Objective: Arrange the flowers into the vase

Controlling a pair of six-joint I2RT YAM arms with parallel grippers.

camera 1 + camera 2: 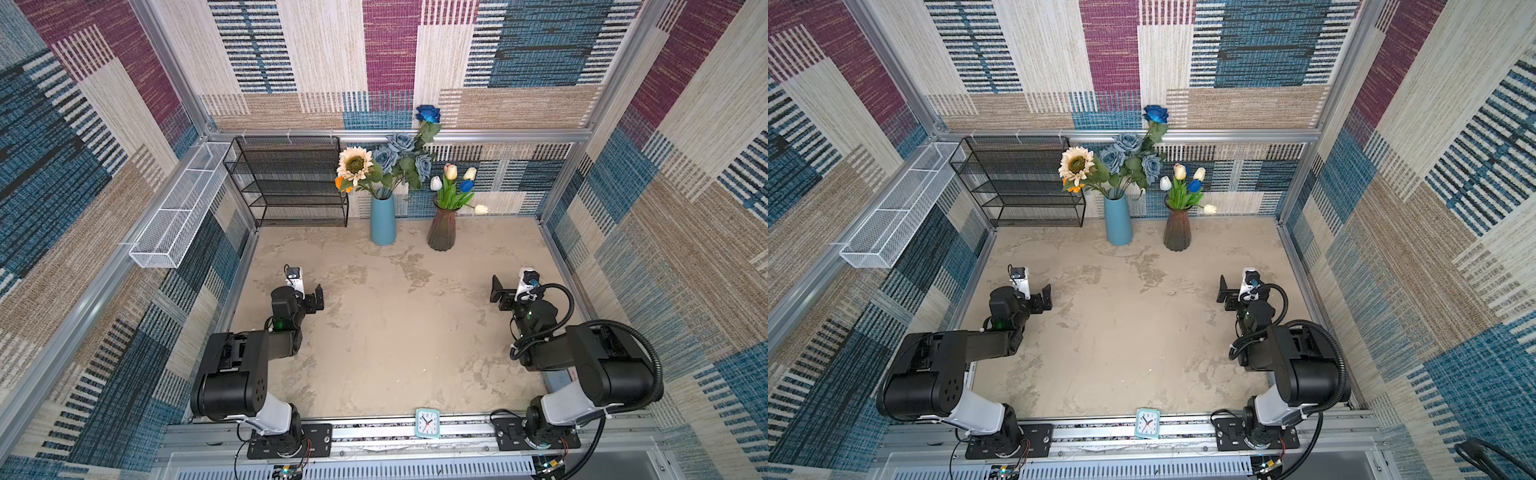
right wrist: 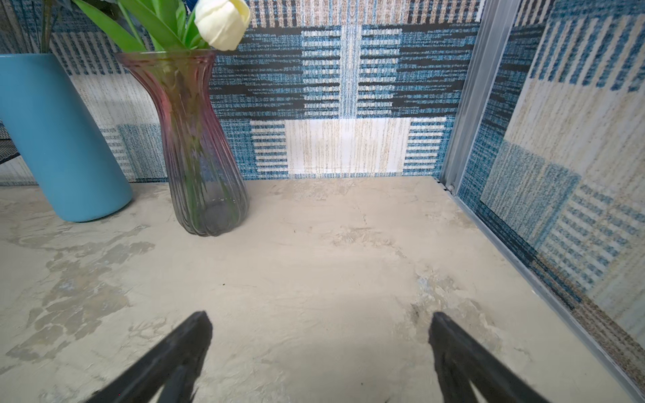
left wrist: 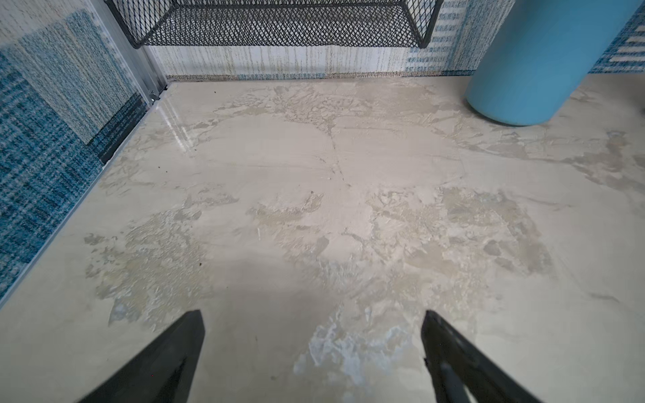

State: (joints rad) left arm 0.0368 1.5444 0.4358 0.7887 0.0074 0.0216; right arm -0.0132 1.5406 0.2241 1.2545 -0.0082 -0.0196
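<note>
table [image 1: 395, 332]: you have both arms low over it, one at each side, well back from the vases.
black mesh rack [image 1: 286, 183]: at the back wall, ahead of your left gripper [image 1: 318, 298], just beside the blue vase [image 1: 382, 220].
white mesh basket [image 1: 174, 208]: fixed on the side rail, outward of the left gripper and higher.
blue vase: upright, ahead of the left gripper toward the middle, well apart from it. It holds the sunflower, orange bloom and roses.
glass vase [image 1: 441, 228]: ribbed, tinted pink to grey, upright, just beside the blue vase. It stands ahead of your right gripper [image 1: 498, 293] toward the middle and holds the tulips; green stems show through the glass in the right wrist view.
flowers [image 1: 405, 166]: every one in sight stands in a vase, on long green stems with leaves.
sunflower [image 1: 354, 165]: cream petals, dark centre, leaning toward the rack.
dusty-blue roses [image 1: 401, 145]: clustered above the blue vase.
deep-blue rose [image 1: 428, 113]: tallest, against the back wall.
tulips [image 1: 450, 171]: white, cream and blue heads upright.
cream tulip [image 2: 222, 21]: drooping over the glass rim.
orange bloom [image 1: 339, 183]: small, under the sunflower.
left gripper: fingers spread wide over bare table.
right gripper: the same, spread wide.
clock [image 1: 427, 423]: on the front rail, behind both grippers.
</note>
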